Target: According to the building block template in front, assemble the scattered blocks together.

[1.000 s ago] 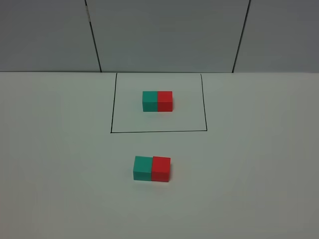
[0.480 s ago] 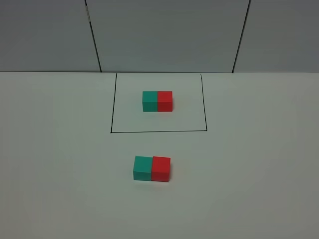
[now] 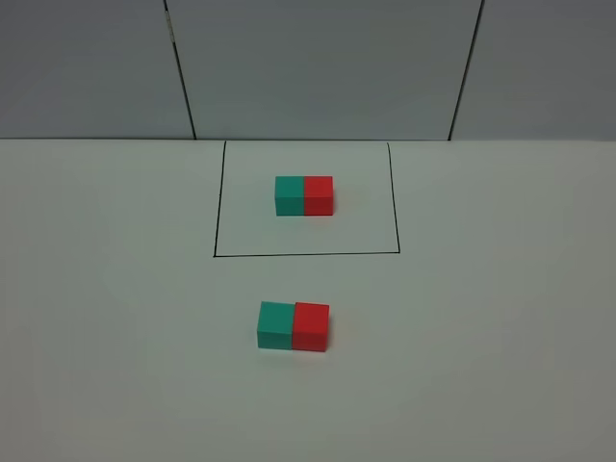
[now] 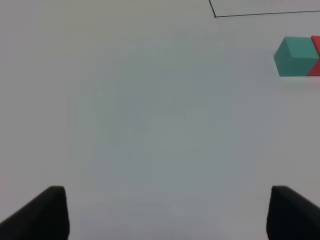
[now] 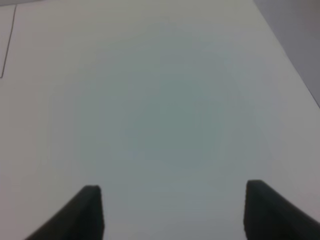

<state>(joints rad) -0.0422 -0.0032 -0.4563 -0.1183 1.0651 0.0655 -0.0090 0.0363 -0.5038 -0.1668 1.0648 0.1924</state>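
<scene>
On the white bench (image 3: 115,318), the joined teal-and-red block template (image 3: 304,195) sits inside the thin drawn rectangle (image 3: 215,202). Nearer the front, the loose teal cube (image 3: 275,325) touches the loose red cube (image 3: 311,327) on its right.

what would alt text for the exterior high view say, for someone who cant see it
On a white table, a teal-green cube and a red cube sit joined, green on the left, matching the green-red template inside a black drawn rectangle behind them. No arm or gripper is in the picture.
</scene>
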